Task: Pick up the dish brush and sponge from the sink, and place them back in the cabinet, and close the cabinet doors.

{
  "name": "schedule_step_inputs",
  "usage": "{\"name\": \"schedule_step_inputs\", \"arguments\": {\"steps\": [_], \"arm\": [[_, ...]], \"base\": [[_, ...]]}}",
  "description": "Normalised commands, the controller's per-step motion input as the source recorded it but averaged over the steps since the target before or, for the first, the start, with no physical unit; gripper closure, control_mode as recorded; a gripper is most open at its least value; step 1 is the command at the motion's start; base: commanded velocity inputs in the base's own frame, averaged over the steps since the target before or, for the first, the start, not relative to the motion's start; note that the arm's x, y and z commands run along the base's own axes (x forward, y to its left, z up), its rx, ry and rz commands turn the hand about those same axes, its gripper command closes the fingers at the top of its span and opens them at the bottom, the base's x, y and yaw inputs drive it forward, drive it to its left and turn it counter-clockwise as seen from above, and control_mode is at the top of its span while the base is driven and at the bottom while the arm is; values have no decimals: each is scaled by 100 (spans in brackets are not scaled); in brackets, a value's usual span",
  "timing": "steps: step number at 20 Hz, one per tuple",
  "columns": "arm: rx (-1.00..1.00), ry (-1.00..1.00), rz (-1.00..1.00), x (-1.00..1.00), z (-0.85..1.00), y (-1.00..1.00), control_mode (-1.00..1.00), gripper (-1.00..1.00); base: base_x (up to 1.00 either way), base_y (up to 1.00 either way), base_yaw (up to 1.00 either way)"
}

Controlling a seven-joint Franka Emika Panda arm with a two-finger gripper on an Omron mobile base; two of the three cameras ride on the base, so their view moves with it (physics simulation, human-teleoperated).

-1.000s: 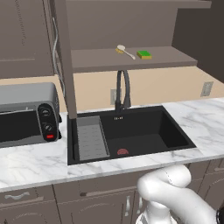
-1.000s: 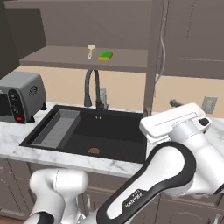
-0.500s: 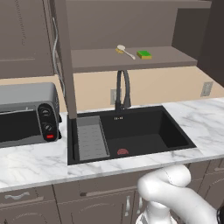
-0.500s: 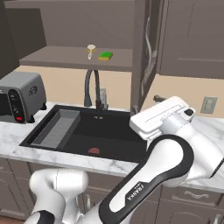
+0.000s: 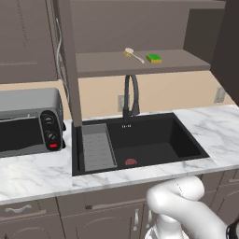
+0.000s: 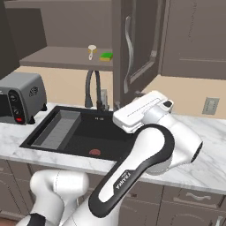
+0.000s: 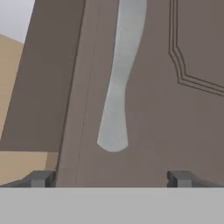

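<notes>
Brush (image 5: pixel 131 53) and sponge (image 5: pixel 153 58) were shelved. Pincer (image 7: pixel 111 178) was wide, empty, facing right door (image 7: pixel 157 109); best push flat below its handle (image 7: pixel 118 83).

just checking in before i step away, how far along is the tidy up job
Done: dish brush and sponge lie on the cabinet shelf. In hand: the open pincer faces the right cabinet door near its handle, holding nothing. Left: both doors are open.
</notes>
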Motion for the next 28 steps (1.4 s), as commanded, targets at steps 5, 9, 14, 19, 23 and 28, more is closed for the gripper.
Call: {"name": "schedule_step_inputs", "arguments": {"steps": [5,9,14,19,23,28], "arm": [[0,0,1,59,0,56,-100,-100],[0,0,1,57,0,50,-100,-100],[0,0,0,56,0,43,-100,-100],[0,0,0,55,0,39,-100,-100],[0,0,0,49,0,33,-100,-100],[0,1,0,43,0,29,-100,-100]], "base": [[0,0,0],[0,0,0],[0,0,0],[0,0,0],[0,0,0],[0,0,0]]}}
